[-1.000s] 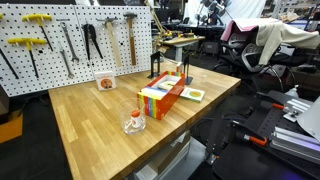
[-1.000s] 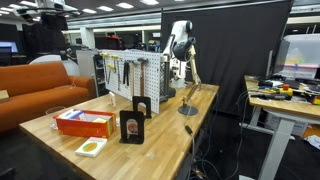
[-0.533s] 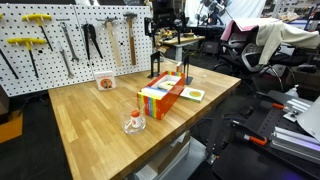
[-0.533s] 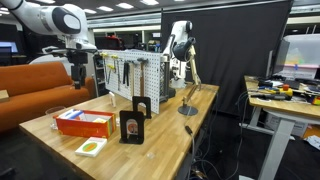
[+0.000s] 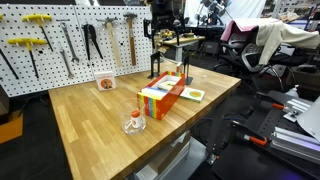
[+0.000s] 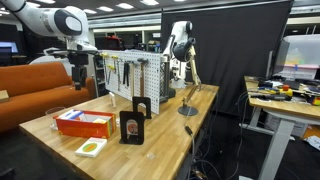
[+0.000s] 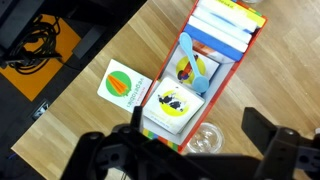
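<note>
My gripper [image 7: 196, 152] hangs open and empty, high above the wooden table [image 5: 90, 110]. In the wrist view its dark fingers [image 7: 262, 128] frame a clear glass cup [image 7: 207, 140] far below. Beside the cup lies an orange box [image 7: 214, 58] with picture cards and colourful items inside. A white card with an orange and green picture [image 7: 125, 85] lies next to the box. In both exterior views the gripper [image 5: 160, 38] [image 6: 80, 78] is up near the pegboard, well above the box [image 5: 162, 97] [image 6: 84, 122] and touching nothing. The glass cup [image 5: 134, 123] stands near the table's front edge.
A pegboard with hand tools [image 5: 70, 40] lines the back of the table. Two black stands [image 5: 157, 68] [image 5: 187, 72] rise behind the box. A black picture frame [image 6: 132, 125] stands upright. A small photo card [image 5: 105, 83] lies further back. An orange sofa [image 6: 35, 85] is beside the table.
A second ago the arm was almost out of both exterior views; it has since come down into view over the back of the table. It has held still for the last half second.
</note>
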### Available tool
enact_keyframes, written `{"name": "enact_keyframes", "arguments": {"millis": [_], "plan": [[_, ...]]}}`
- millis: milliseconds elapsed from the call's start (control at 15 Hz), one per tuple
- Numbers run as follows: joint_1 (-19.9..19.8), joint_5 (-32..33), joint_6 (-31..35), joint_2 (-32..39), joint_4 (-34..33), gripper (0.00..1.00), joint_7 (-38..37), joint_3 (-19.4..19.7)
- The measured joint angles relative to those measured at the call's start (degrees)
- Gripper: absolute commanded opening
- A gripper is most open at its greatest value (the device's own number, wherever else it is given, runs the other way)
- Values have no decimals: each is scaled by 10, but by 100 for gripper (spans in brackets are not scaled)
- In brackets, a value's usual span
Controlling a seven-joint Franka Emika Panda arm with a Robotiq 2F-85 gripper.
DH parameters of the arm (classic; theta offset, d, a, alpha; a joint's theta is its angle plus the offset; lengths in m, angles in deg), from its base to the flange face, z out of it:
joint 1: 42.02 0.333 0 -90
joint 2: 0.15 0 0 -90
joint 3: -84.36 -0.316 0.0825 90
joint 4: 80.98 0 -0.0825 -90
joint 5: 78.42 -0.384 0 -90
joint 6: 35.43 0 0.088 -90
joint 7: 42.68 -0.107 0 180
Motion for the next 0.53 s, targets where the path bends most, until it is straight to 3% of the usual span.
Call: {"name": "enact_keyframes", "arguments": {"millis": [267,533], "plan": [[10,6,0,11,-5,100,-32,14],[19,9,22,85,-51,100,-71,37]]}}
